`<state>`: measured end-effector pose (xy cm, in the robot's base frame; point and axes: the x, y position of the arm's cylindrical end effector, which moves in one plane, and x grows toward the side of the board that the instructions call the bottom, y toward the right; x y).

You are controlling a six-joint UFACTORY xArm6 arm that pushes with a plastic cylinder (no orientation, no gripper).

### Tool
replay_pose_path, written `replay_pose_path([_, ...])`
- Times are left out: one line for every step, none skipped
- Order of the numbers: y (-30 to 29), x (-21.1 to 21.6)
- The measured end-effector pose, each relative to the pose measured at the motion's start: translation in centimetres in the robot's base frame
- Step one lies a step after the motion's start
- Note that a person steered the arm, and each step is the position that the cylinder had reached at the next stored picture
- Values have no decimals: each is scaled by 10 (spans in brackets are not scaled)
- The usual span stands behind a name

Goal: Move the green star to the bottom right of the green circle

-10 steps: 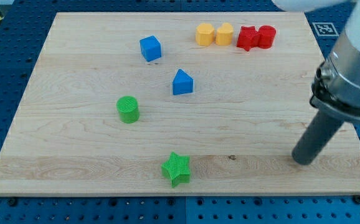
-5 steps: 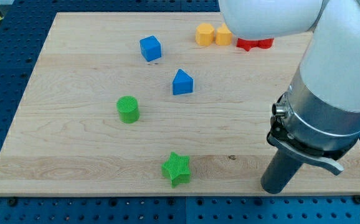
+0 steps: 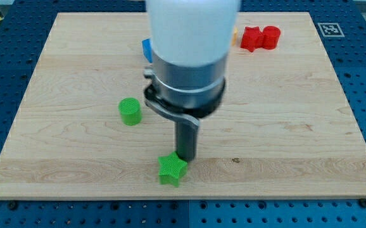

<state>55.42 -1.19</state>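
The green star [image 3: 171, 170] lies near the board's bottom edge, a little left of centre. The green circle [image 3: 130, 111] stands up and to the left of it, well apart. My tip [image 3: 185, 158] rests on the board right at the star's upper right side, touching it or nearly so. The arm's grey and white body rises above the tip and covers the middle of the board.
A blue cube [image 3: 147, 49] shows partly at the arm's left edge. Two red blocks [image 3: 260, 38] sit at the top right, with a sliver of a yellow block [image 3: 235, 35] beside them. The blue triangle is hidden behind the arm.
My tip has swept from the board's right side leftward to the green star. The star has shifted slightly left and up and turned. The arm now hides the blue triangle and yellow blocks.
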Motion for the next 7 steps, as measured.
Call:
replay_pose_path([-20, -24])
replay_pose_path([-31, -26])
replay_pose_path([-36, -25])
replay_pose_path([-57, -16])
replay_pose_path([-83, -8])
replay_pose_path([-93, 12])
replay_pose_path([-89, 32])
